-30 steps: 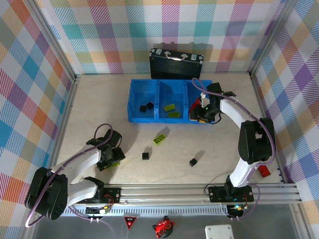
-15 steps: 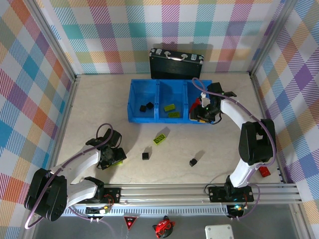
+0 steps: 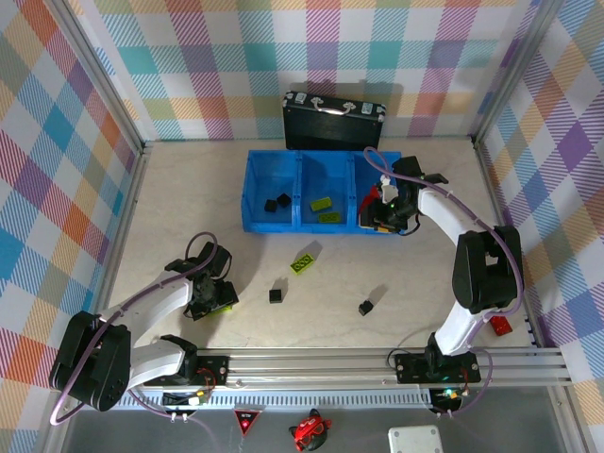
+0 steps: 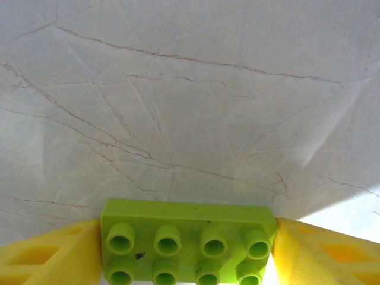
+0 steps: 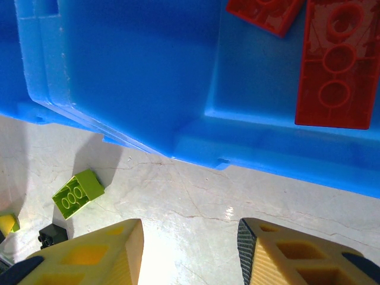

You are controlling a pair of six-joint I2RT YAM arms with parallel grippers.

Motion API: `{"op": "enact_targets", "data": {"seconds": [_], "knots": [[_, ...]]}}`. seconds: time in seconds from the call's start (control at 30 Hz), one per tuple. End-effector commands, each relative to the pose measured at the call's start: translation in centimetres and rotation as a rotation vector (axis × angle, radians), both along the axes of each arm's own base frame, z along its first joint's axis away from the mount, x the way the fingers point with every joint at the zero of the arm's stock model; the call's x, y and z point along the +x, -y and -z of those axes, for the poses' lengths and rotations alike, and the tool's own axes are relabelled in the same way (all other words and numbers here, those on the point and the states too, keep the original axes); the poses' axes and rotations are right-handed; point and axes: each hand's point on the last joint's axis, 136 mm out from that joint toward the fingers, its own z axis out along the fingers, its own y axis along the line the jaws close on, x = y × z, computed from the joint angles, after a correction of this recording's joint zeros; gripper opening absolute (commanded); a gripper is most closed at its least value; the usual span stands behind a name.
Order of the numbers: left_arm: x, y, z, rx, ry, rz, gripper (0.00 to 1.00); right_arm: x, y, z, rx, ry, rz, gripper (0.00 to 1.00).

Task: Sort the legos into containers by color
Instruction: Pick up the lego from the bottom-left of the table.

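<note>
Lime-green brick (image 4: pixel 189 243) flat on bench (image 4: pixel 178 89), near left | your left claw (image 3: pixel 215 304), arm low, wrist bent down, clamps its two ends | your right claw (image 5: pixel 190 249), arm reaching forward, hangs open over blue bin (image 5: pixel 119 71) front edge.

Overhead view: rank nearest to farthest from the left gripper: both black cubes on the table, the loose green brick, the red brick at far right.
From the left gripper:
1. Left black cube, just to its right.
2. Loose green brick, mid-table.
3. Right black cube, right of centre.
4. Red brick, far right edge.
</note>
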Motion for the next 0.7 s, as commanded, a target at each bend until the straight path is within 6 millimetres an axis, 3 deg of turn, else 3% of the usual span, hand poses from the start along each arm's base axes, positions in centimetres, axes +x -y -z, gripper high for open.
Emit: {"op": "enact_targets", "data": {"seconds": [0.0, 0.4, 0.67], "knots": [[0.5, 2.4, -0.3, -0.105, 0.006, 0.041, 0.68, -0.6, -0.3, -0.8, 0.02, 0.013, -0.025, 0.47], [1.1, 2.9, -2.2, -0.121, 0.04, 0.049, 0.62, -0.7, -0.2, -0.9, 0.019, 0.012, -0.026, 0.47], [2.7, 3.8, -5.1, -0.137, 0.084, 0.072, 0.63, -0.7, -0.1, -0.9, 0.013, 0.012, -0.023, 0.47]]}}
